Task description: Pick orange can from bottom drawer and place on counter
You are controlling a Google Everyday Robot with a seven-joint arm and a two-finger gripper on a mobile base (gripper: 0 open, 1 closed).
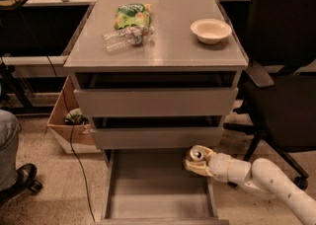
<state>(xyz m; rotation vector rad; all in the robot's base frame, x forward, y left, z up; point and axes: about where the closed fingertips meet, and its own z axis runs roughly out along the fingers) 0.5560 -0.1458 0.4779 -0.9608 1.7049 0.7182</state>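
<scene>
Fingers (195, 166) clamp one orange can (198, 153) above the bottom drawer (157, 189), lowest of three.

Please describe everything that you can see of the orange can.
The can is small and looks like orange-gold metal, with a silver top. It is tilted, with its top turned up toward the camera. The gripper holds it, and the pale fingers close around its body, hiding most of its side. It is at the right rim of the open bottom drawer. Whether it touches the rim cannot be told.
</scene>
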